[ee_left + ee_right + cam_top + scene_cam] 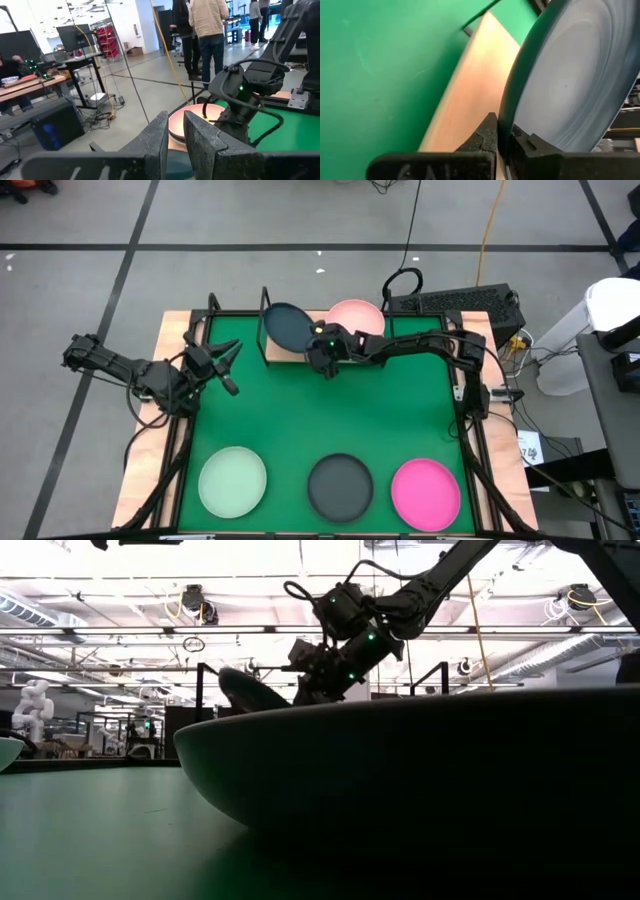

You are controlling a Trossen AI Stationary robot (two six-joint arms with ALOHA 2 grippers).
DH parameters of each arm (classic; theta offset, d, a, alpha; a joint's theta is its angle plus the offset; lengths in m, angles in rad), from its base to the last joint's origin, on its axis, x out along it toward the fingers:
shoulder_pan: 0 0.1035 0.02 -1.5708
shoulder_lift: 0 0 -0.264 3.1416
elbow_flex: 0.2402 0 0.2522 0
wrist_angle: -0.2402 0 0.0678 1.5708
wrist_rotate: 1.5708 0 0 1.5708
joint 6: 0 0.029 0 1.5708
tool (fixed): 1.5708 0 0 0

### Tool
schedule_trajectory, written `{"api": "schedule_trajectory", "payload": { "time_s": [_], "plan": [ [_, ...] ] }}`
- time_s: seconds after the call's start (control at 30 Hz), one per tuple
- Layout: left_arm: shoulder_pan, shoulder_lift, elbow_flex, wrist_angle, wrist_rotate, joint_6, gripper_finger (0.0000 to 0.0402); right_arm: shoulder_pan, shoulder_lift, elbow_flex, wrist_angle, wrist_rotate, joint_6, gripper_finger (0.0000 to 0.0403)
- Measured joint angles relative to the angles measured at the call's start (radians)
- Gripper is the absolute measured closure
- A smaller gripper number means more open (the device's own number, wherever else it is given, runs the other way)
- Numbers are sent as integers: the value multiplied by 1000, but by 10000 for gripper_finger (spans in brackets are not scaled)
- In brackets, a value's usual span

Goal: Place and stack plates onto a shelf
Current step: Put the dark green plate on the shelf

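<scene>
Three plates wait at the near edge of the green surface (300, 430): a pale green plate (232, 481), a black plate (340, 485) and a hot pink plate (426, 491). Farther back, the right hand (322, 352) pinches a dark teal plate (287, 326) over the shelf (290, 353), beside a pale pink plate (358, 314) already there. The left hand (222, 364), slightly open, holds nothing.

Mat centre: I see open green mat (320, 405), passable.
Near edge: blocked by pale green plate (232, 481), round black plate (340, 486), hot pink plate (426, 491).
Light-wood shelf (300, 350): crowded by dark teal plate (287, 326), pale pink plate (357, 316).
</scene>
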Motion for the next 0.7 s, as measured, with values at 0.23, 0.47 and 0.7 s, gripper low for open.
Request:
{"api": "schedule_trajectory", "payload": {
  "time_s": [0.23,0.47,0.7],
  "plan": [
    [-1,0,0,0,0,-26,336,-3,0,0,0,26,3,400],
    [-1,0,0,0,0,-33,336,-3,0,0,-1,29,24,398],
    [-1,0,0,0,0,-42,336,-3,0,0,-6,75,19,363]
  ]
}}
